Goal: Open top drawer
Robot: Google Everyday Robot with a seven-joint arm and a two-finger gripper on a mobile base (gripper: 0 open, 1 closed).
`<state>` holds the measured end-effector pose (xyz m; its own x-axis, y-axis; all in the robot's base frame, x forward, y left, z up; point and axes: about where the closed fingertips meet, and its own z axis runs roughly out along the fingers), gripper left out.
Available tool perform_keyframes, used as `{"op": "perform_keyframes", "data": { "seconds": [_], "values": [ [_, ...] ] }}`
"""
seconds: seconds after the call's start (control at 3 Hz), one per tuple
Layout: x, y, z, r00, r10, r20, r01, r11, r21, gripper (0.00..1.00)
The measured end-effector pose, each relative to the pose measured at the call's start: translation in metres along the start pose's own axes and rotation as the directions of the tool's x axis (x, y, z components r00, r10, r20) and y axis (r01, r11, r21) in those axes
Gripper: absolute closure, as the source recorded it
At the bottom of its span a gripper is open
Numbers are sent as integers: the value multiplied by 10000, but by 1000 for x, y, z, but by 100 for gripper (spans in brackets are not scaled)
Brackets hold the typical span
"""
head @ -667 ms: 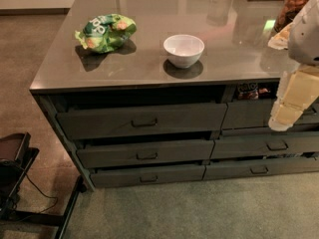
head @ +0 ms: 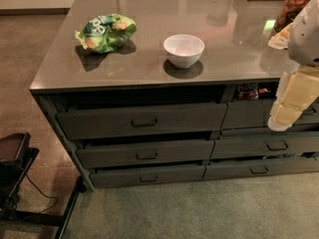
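The top drawer (head: 99, 123) is the wide dark grey front in the left column, right under the counter top. A small bar pull (head: 144, 122) sits at its centre. There is a dark gap above the front, and the front stands slightly out from the frame. My gripper (head: 280, 123) hangs down on the white and cream arm (head: 299, 91) at the right edge, in front of the narrower right column of drawers. It is well to the right of the top drawer's pull and does not touch it.
On the grey counter top (head: 149, 68) lie a green snack bag (head: 105, 32) and a white bowl (head: 184, 50). A jar (head: 294, 1) stands at the back right. Two slimmer drawers (head: 144, 153) lie below. A black stand (head: 15, 168) is on the floor at left.
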<state>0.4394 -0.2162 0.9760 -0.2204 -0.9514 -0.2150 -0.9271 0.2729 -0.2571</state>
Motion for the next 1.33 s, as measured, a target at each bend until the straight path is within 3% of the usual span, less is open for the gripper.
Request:
{"op": "perform_keyframes", "data": {
  "seconds": [0.33, 0.67, 1.0, 1.33],
  "values": [
    [-9, 2, 25, 9994, -123, 323, 119, 9998, 127, 0],
    [-29, 25, 99, 9938, -423, 1026, 461, 9983, -345, 0],
    [-48, 33, 176, 9863, -523, 1567, 617, 9965, -559, 0],
    [-71, 22, 244, 9722, -459, 2295, 577, 9973, -452, 0]
  ]
}}
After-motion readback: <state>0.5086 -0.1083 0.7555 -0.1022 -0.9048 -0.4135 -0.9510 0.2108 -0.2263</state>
